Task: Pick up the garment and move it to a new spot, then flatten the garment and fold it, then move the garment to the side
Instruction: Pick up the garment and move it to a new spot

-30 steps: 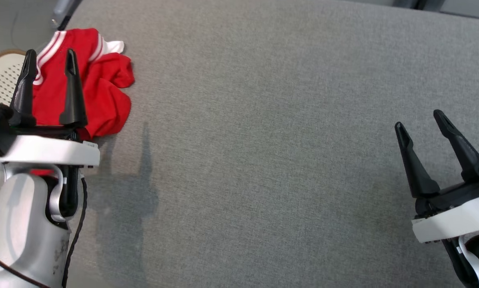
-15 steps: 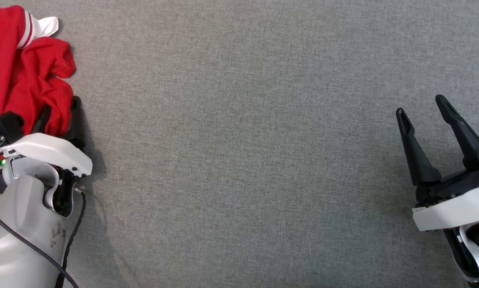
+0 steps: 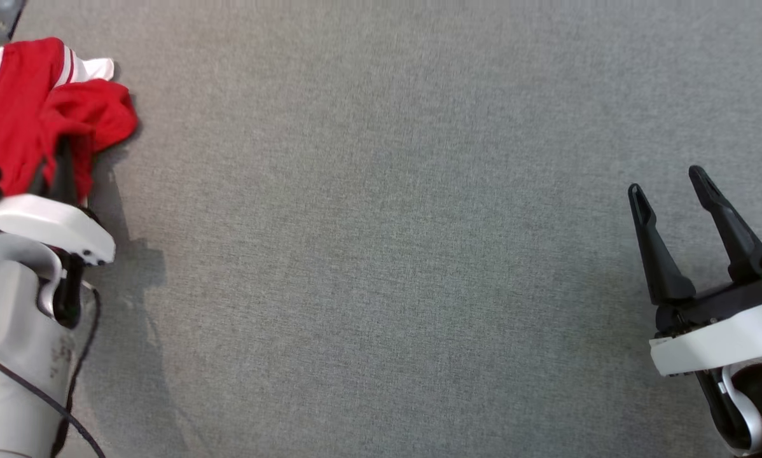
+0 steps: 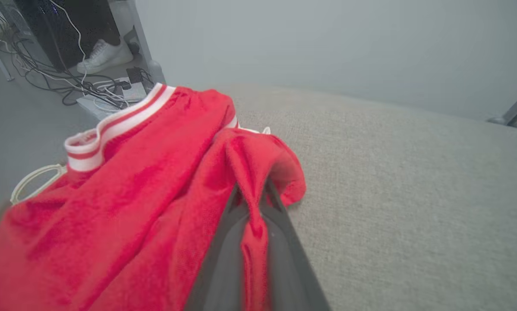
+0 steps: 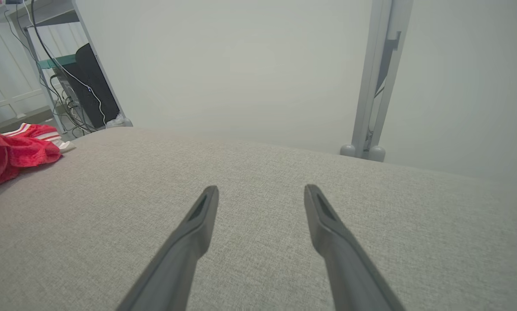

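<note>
**Head view:** The left gripper (image 3: 56, 166), open above the garment (image 3: 31, 108) a second ago, is now closed on a fold at the garment's near right side. In my judgement the grasp is made and the lift comes next. The grey surface (image 3: 381, 254) lies bare from the garment across to the right gripper (image 3: 666, 179).

**Left wrist view:** Both fingers are pressed together with red mesh pinched between them. Just behind the garment the surface ends. Below that edge are cables (image 4: 47, 73) and a person's shoe (image 4: 105, 54).

**Right wrist view:** The right gripper's fingers stand apart and hold nothing, well apart from the garment. There is ample room between them for setting it down.
</note>
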